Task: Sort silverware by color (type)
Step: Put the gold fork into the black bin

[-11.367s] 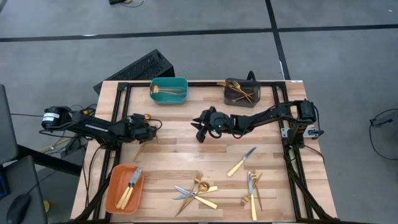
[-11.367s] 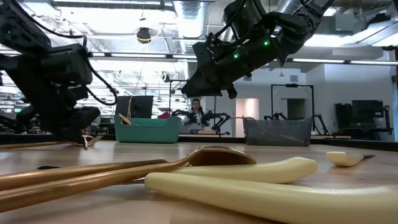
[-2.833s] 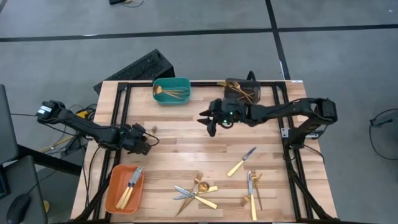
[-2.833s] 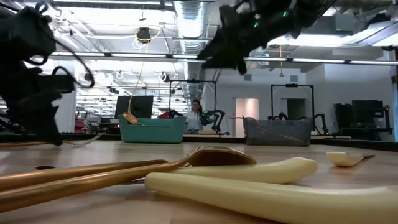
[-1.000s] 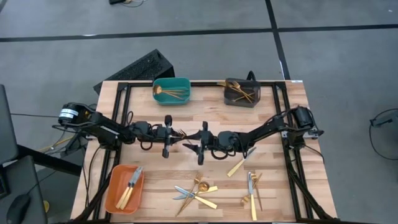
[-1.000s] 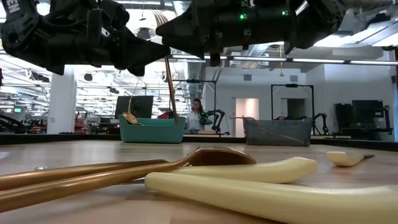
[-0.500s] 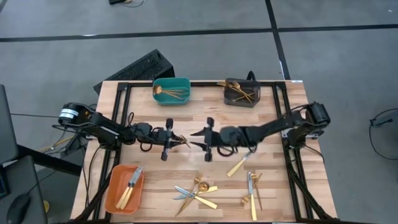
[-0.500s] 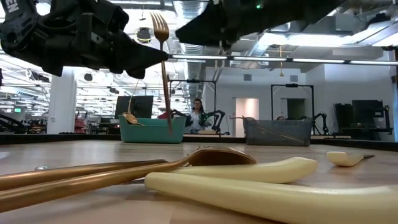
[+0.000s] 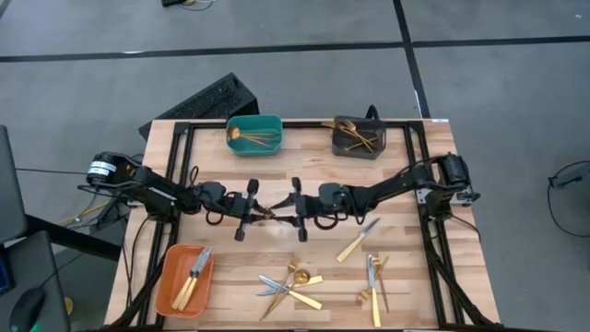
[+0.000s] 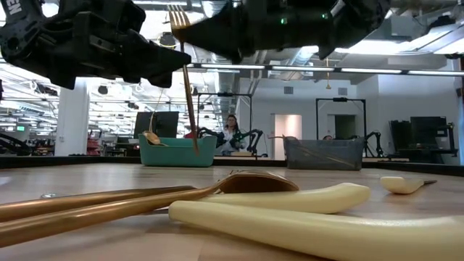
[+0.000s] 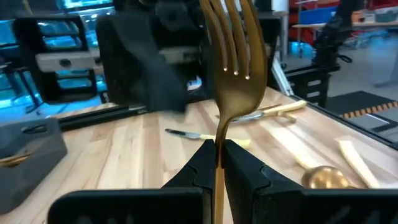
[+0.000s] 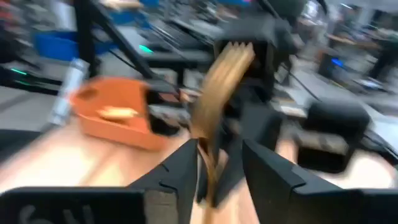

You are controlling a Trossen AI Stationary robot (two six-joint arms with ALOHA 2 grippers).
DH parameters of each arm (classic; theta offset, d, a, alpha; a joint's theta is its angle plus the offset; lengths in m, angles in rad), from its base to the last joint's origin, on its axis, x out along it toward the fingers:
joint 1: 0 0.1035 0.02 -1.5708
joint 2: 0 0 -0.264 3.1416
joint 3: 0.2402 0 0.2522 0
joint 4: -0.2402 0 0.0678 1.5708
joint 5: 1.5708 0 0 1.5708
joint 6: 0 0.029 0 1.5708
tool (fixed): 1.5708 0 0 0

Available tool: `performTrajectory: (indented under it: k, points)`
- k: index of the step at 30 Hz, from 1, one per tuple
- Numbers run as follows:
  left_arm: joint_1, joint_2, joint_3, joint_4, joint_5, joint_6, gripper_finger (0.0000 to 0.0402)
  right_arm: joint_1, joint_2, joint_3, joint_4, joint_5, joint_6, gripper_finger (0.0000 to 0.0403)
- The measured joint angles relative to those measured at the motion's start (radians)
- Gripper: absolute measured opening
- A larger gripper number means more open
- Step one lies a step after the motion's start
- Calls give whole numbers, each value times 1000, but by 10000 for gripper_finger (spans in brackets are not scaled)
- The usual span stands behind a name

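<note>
A gold fork point(image 10: 187, 87) stands upright in the air over the middle of the table, tines up, with my left gripper point(image 11: 217, 158) shut on it. In the high view my left gripper point(image 9: 258, 210) points level toward the table's right. My right gripper point(image 9: 282, 214) faces it from the right. It is open, with its fingers point(image 12: 180, 171) on either side of the fork point(image 12: 214, 99). More silverware point(image 9: 295, 281) lies loose near the table's near edge. My left gripper pinches the fork's handle just below the neck point(image 11: 219, 140) between its two fingers. The fingers come level from the table's left and lie across the handle. The fork stands nearly upright, tines point(image 11: 235, 37) up, with its handle end point(image 10: 194, 145) hanging clear of the table. My right gripper has the fork between its open fingers; whether either finger touches it, I cannot tell.
A teal bin point(image 9: 253, 135) with gold spoons and a dark grey bin point(image 9: 358, 136) with gold forks stand at the far edge. An orange bin point(image 9: 187, 278) with knives sits at the near left. Loose knives point(image 9: 358, 240) and other pieces point(image 9: 373, 277) lie at the near right.
My left gripper has turned at the wrist, so the fork now stands more upright with its tines raised. My right gripper drew back toward the table's right, then came in again toward the fork and now has its fingers around it.
</note>
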Motion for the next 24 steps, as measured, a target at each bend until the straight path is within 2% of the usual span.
performTrajectory:
  k: [3,7,9,13,18,24]
  points:
    - [1,0,0,-3,1,4,6,-13,-2,15,3,-104,-3,109]
    - [1,0,-1,37,-4,-27,6,-43,-1,42,-16,-214,7,36]
    - [0,0,-2,57,-20,-71,7,-52,-3,61,-54,-230,36,25]
    - [1,1,-3,58,-60,-171,17,-45,-20,79,-141,-98,78,25]
    - [2,-2,2,-27,-114,-243,54,-47,-141,75,-392,73,44,25]
    - [11,-1,0,-204,-359,-285,88,-100,-308,80,-512,216,21,25]
